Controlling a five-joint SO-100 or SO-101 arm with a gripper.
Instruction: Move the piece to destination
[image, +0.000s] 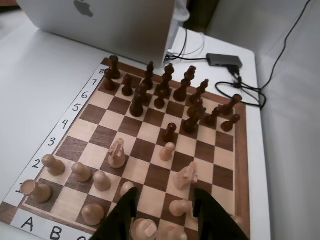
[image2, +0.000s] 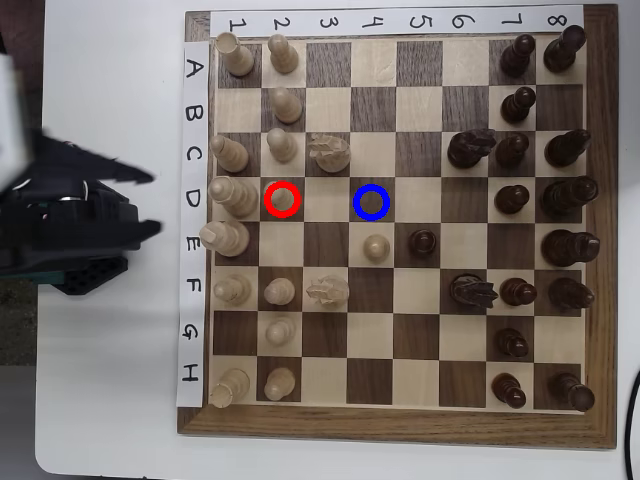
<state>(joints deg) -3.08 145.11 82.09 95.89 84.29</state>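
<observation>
A white table (image2: 110, 400) carries a wooden chessboard (image2: 600, 250) edged with paper strips of letters and numbers. In the wrist view, a silver laptop (image: 100, 25) sits behind the board, beside what looks like a small dark adapter (image: 224, 60) with black cables (image: 250, 92).

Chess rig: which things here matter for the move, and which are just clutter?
For the job:
- pale pawn on D2
- blue-ringed square D4
- pincer, open, up high, off the board beyond row 1

Lying about:
- laptop
- USB hub
- pale knights
- dark pieces
- advanced pale pawn on E4
</observation>
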